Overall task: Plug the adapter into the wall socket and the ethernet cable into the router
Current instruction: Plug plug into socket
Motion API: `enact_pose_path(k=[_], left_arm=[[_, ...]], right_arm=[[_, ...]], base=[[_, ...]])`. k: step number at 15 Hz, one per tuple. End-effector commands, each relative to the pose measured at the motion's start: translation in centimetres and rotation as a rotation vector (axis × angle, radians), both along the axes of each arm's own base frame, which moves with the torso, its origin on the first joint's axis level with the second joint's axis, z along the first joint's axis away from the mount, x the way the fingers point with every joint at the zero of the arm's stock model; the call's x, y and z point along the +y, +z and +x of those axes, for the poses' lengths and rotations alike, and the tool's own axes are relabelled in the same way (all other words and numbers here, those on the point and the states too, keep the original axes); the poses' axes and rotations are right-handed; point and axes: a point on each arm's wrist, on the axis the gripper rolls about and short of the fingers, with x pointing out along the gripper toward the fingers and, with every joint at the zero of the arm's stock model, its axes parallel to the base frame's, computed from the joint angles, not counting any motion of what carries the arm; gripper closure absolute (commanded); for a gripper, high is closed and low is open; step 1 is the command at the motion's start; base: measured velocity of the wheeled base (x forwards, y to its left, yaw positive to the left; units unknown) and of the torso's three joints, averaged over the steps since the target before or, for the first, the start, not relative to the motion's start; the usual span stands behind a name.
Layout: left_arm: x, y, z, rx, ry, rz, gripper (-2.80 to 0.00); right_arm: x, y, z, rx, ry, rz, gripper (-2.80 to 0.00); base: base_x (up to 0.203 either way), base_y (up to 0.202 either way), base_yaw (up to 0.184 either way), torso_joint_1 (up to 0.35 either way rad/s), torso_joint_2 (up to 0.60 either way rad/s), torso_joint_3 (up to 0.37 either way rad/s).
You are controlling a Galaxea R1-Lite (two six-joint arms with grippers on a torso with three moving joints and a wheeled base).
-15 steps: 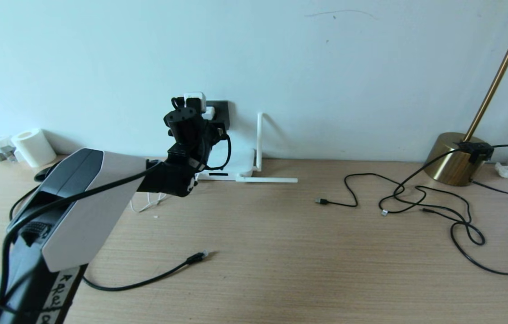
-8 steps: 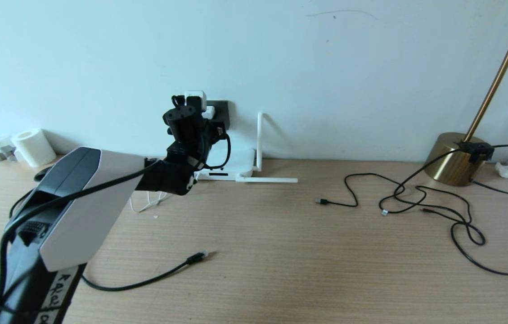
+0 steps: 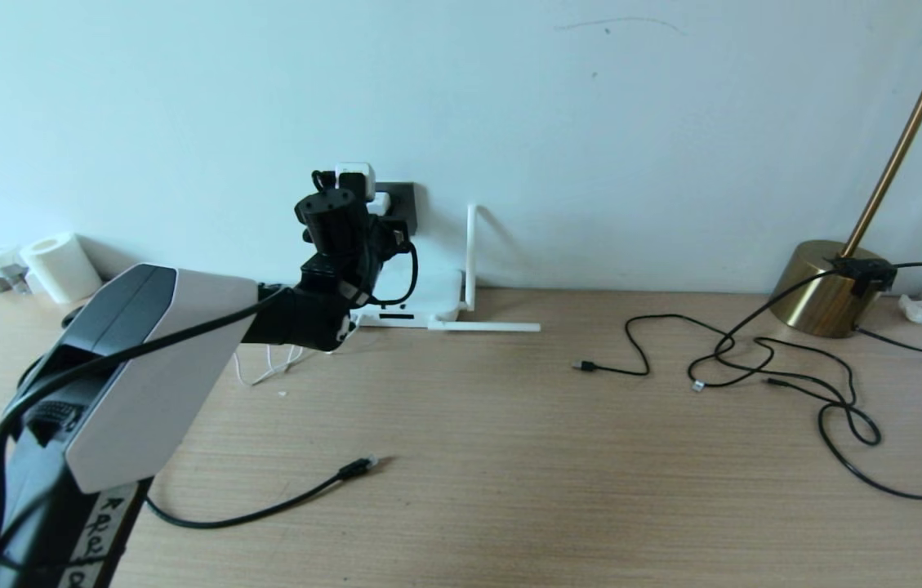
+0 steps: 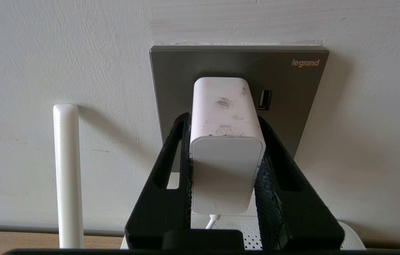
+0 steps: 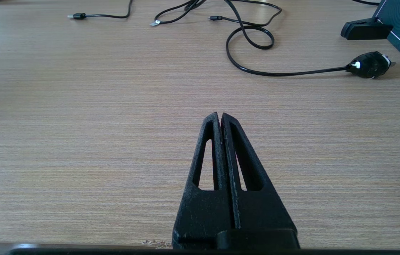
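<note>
Gripping the adapter (image 4: pixel 225 148) between its two black fingers (image 4: pixel 171 170), the left gripper (image 4: pixel 223 120) holds it against the dark grey socket (image 4: pixel 292 106) on the wall, its far end meeting the plate just beside a small USB port; whether the pins are fully home cannot be told. In the head view the left arm reaches up from the desk (image 3: pixel 509 457) to the wall, and the adapter (image 3: pixel 354 175) shows as a white block above the wrist, at the socket (image 3: pixel 403 200). A thin white cord (image 4: pixel 211 222) leaves the adapter's near end and drops toward the router (image 3: pixel 428 306), which lies flat on the desk below the socket, one antenna (image 3: pixel 471 253) standing upright and another lying along the desk. The ethernet cable (image 3: pixel 265 510) rests loose on the desk well in front of the router, its plug (image 3: pixel 356 467) pointing toward the middle of the desk and apart from any port. The right gripper (image 5: pixel 220 117) hangs low over bare desk, its fingers pressed together on nothing. Further right, thin black cables (image 3: pixel 754 367) sprawl near a brass lamp base (image 3: pixel 824 286). A paper roll (image 3: pixel 60 265) stands at the desk's far left.
</note>
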Motion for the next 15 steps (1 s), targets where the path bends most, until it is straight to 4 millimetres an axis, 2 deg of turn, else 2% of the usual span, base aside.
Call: enact_pose_path(k=[1,5,9,15], left_arm=[[-0.1,0.0,0.0,-0.003,0.002,-0.002,0.0],[-0.2,0.0,-0.2,-0.008,0.006,-0.007,0.0],[0.0,0.8,-1.5,-0.022,0.001,-0.013,0.0],[0.1,1.0,-1.7,-0.031,0.002,-0.016,0.0]], right_arm=[[0.0,0.0,0.0,-0.001,-0.001,0.0,0.0],[0.0,0.0,0.0,-0.001,-0.001,0.0,0.0],[0.0,0.0,0.0,-0.001,-0.001,0.0,0.0],[0.0,0.0,0.0,-0.001,-0.001,0.001,0.0]], base=[[0.0,0.0,0.0,0.0,0.0,0.0],[0.0,0.0,0.0,0.0,0.0,0.0],[0.0,0.0,0.0,0.0,0.0,0.0],[0.0,0.0,0.0,0.0,0.0,0.0]])
